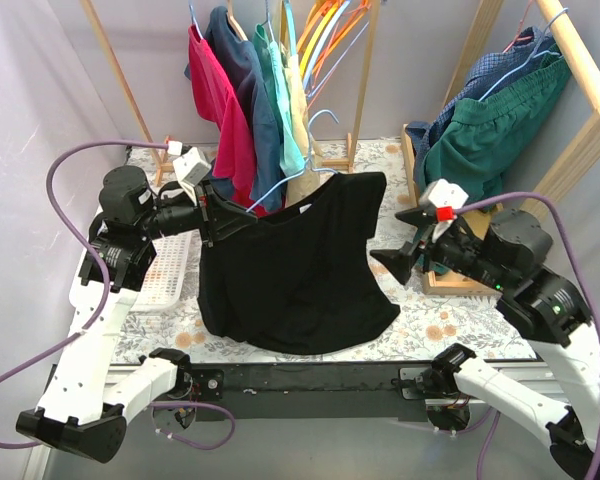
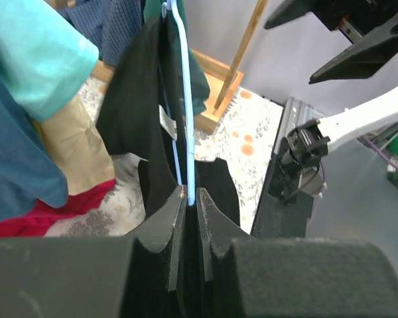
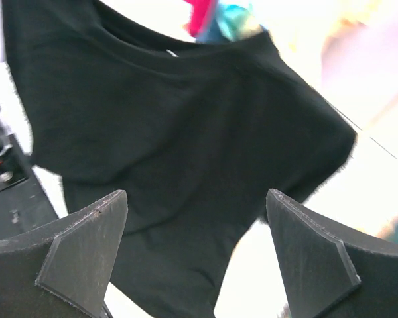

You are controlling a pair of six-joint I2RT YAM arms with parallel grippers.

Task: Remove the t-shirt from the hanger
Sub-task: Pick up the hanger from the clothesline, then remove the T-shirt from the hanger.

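left claw (image 1: 212, 215) is clenched, yet from above its tips sink into the black t-shirt (image 1: 300, 260) and what they grip is lost — only the left wrist view shows the pale blue hanger (image 2: 186, 119) pinched between them. the t-shirt hangs on that hanger over the surface (image 1: 450, 320). right claw (image 1: 405, 240) gapes wide beside it, holding nothing — its own view is blown out behind the cloth.

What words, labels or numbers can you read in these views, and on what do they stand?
None can be read.
Small white tag inside the black t-shirt: too small and blurred to read.
Blue hanger and clothes on the rack: no print shows.
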